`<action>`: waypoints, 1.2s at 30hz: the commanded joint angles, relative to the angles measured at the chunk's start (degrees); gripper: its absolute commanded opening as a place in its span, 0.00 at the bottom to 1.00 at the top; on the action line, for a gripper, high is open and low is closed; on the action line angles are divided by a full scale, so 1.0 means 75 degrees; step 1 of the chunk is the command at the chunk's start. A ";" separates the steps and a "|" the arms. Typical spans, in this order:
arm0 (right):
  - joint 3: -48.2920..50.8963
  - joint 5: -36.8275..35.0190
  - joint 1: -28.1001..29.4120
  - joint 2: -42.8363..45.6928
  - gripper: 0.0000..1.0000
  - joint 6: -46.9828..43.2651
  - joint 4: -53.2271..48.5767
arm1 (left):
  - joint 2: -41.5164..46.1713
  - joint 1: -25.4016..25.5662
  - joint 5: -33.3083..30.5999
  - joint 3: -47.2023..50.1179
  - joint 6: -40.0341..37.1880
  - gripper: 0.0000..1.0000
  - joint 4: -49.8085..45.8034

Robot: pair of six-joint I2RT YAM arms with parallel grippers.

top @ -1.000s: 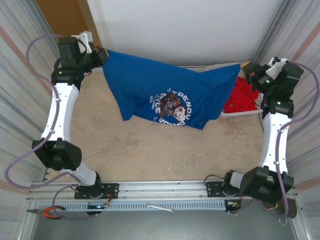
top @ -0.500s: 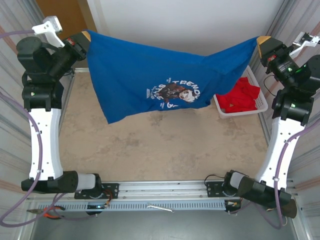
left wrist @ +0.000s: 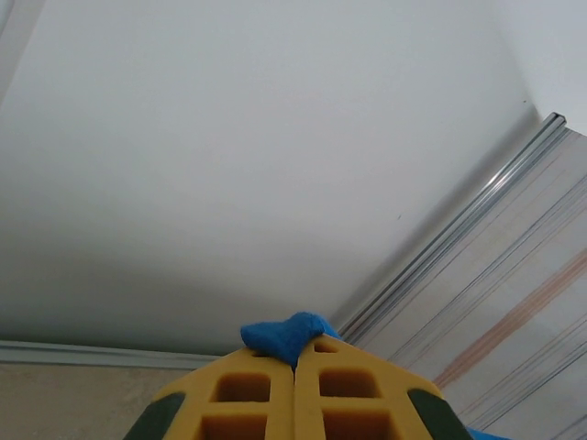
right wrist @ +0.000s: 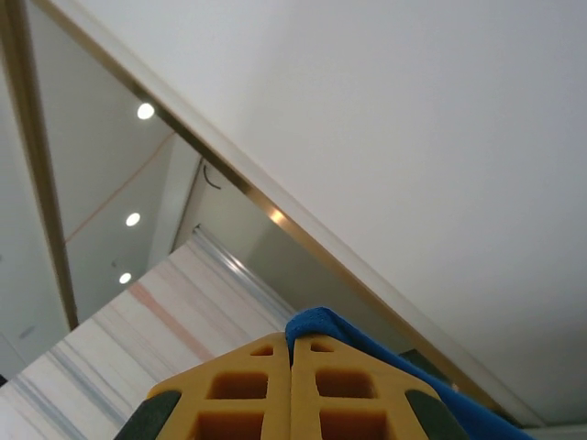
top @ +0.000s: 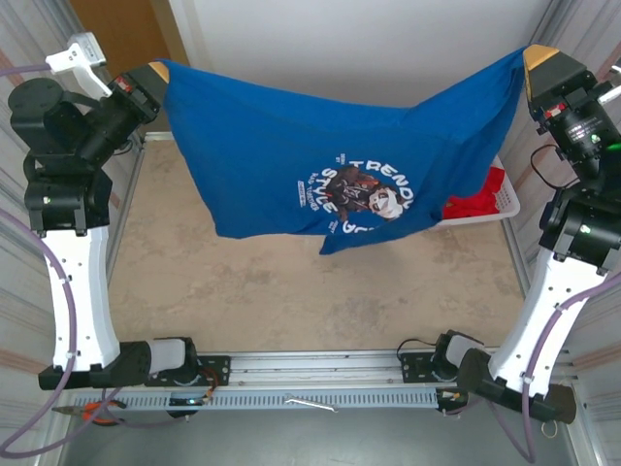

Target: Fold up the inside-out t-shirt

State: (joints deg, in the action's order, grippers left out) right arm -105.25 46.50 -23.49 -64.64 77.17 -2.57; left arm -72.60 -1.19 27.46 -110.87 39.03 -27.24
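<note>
Left gripper (top: 159,71) and right gripper (top: 539,56): clamped tight on top corners of the inside-out t-shirt (top: 272,155). Hangs limp, light, soft; best gripped at edges.

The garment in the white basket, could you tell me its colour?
Red garment; it shows best in the top external view.

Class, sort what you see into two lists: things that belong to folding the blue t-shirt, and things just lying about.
Belongs to the job: blue t-shirt; left jaws and right jaws, each shut on a corner.
Lying about: red garment in white basket; orange-handled pliers by the near rail.
</note>
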 commanded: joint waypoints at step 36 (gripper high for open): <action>0.1566 0.0404 0.2369 -0.2959 0.00 -0.0991 0.1293 | -0.3599 -0.0805 0.0983 0.0046 0.0790 0.00 0.1120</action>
State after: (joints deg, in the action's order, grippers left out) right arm -109.95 48.99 -7.73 -91.61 75.66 4.71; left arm -101.91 -7.70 31.55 -120.84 47.53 -19.20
